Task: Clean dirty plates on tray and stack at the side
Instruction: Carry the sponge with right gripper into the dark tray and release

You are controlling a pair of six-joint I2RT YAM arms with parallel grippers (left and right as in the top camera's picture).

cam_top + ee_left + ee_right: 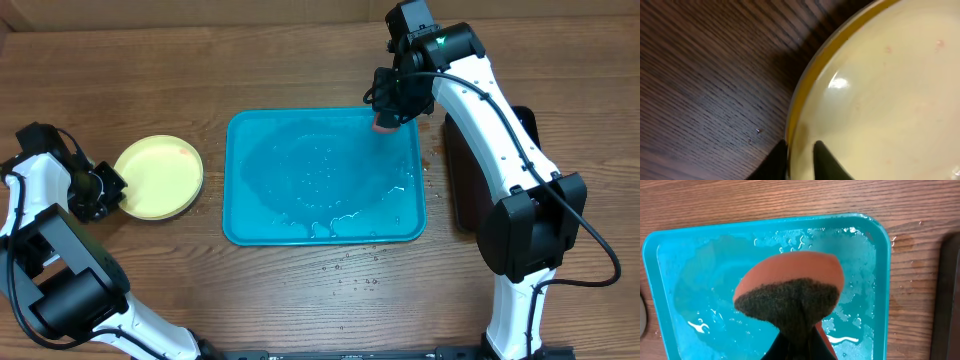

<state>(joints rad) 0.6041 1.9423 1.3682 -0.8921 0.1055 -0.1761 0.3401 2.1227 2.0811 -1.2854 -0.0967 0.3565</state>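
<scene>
A yellow-green plate [158,177] lies on the table left of the teal tray [240,190]; whether other plates lie under it I cannot tell. My left gripper [108,187] is opening at the plate's left rim; in the left wrist view the jaws [801,155] are at the rim of the plate [880,95], which has faint red specks. My right gripper [392,100] is shut on an orange sponge [384,124] with a dark scrub side [790,297], held above the tray's far right corner. The wet tray [875,280] holds no plate.
A narrow black tray [462,180] lies right of the teal tray, partly under my right arm. Water drops [350,268] dot the wood in front of the teal tray. The table's near edge runs along the bottom.
</scene>
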